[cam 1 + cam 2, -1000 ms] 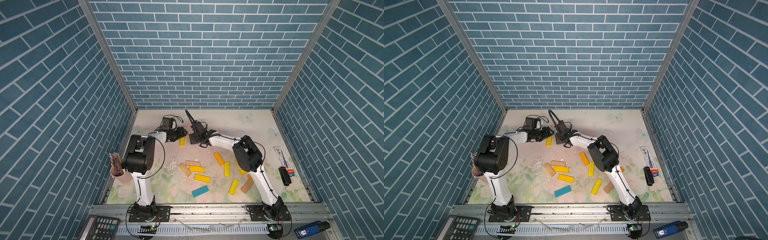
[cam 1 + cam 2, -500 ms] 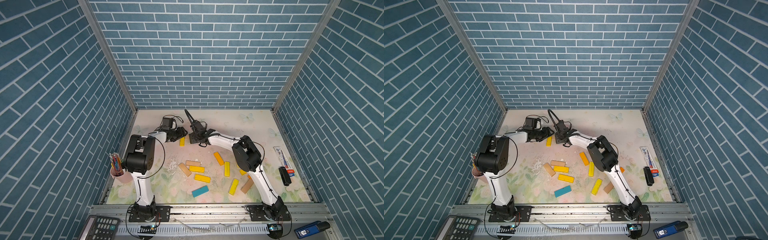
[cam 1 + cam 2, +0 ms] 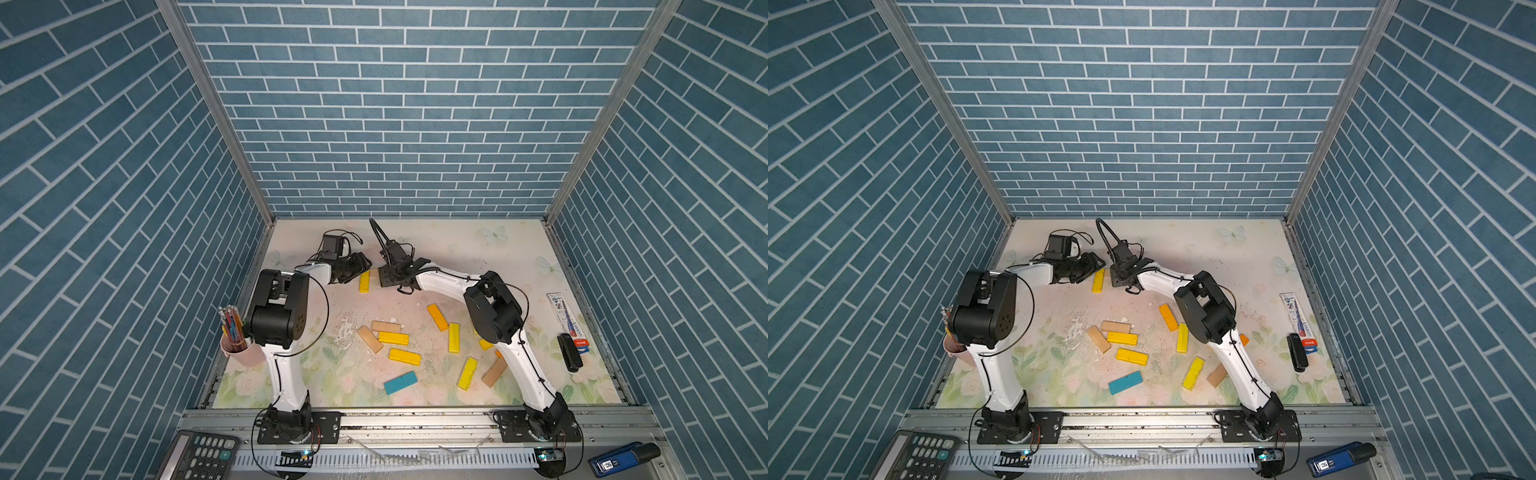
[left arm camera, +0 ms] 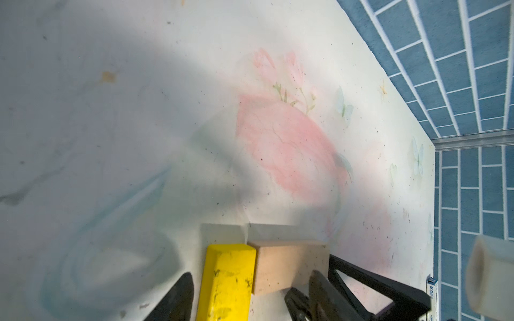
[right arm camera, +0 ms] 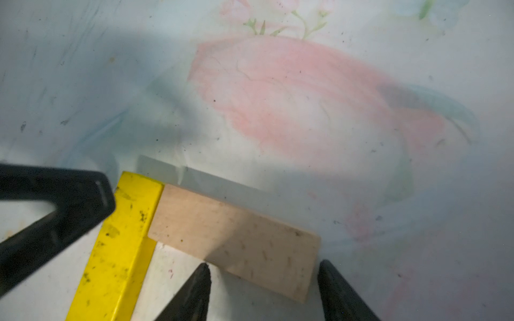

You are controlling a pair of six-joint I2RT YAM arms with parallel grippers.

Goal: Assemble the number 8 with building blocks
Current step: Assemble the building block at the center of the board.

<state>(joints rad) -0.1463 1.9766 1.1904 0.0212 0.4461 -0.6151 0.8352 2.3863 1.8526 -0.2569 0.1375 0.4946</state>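
Flat tan wooden plank (image 5: 236,239) lies ahead of spread right gripper (image 5: 262,268), long axis crosswise. Spread left gripper (image 4: 250,278) straddles adjoining yellow plank (image 4: 225,283).

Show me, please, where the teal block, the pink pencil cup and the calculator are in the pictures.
teal block (image 3: 400,382): in a top view, the middle of its top face.
pink pencil cup (image 3: 244,355): in a top view, its outer wall.
calculator (image 3: 198,457): in a top view, its keypad.
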